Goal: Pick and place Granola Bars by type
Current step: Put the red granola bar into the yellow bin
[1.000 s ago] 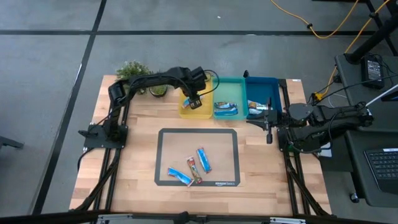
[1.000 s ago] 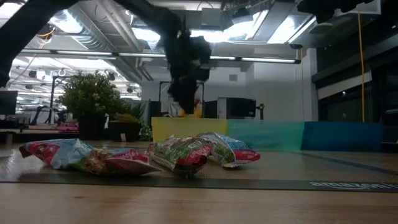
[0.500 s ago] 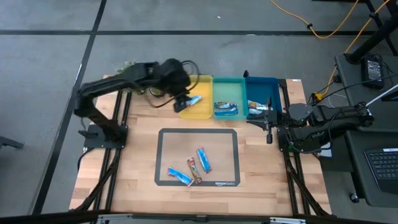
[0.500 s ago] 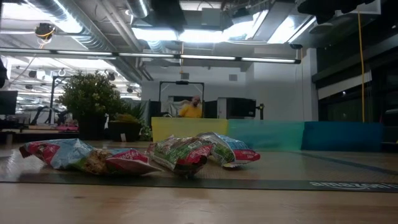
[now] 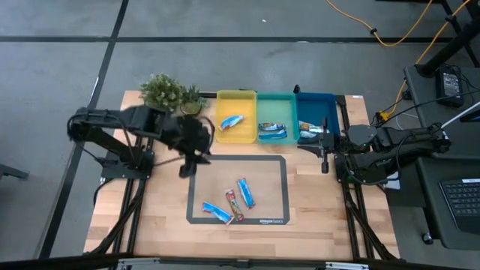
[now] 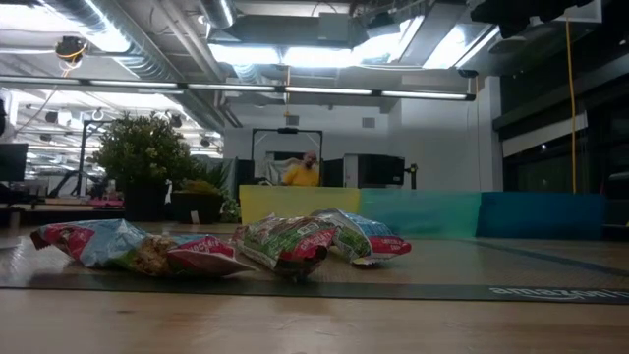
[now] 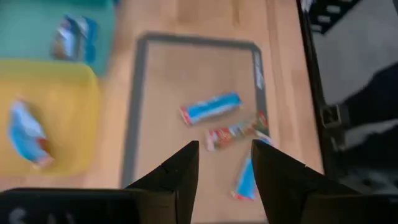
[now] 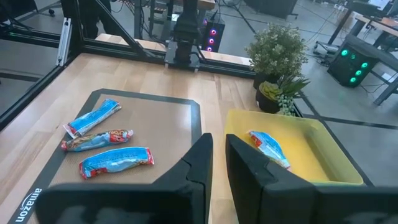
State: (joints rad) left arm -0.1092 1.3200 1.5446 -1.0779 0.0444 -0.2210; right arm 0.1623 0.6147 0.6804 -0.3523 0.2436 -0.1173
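Observation:
Three bars lie on the dark-edged mat [image 5: 199, 187]: a blue one [image 5: 245, 192], a red and blue one [image 5: 234, 205] and a blue one [image 5: 217, 213]. They also show in the left wrist view [image 7: 210, 108], [image 7: 236, 132], [image 7: 245, 180]. One blue bar [image 5: 231, 121] lies in the yellow tray [image 5: 247, 137]. The teal tray [image 5: 276, 100] and the blue tray [image 5: 315, 100] hold more bars. My left gripper [image 5: 186, 166] is open and empty above the table by the mat's far left corner. My right gripper [image 5: 325, 163] waits, shut, at the table's right.
A potted plant [image 5: 163, 91] and a smaller pot [image 5: 190, 107] stand at the table's far left, beside the yellow tray. The three trays stand in a row along the far edge. Bare wood lies left and right of the mat.
My left gripper has drawn back from over the yellow tray, going toward the table's left and then toward the near edge, to the mat's far left corner. A blue bar now shows lying in the yellow tray where the gripper was. The bars on the mat have kept still.

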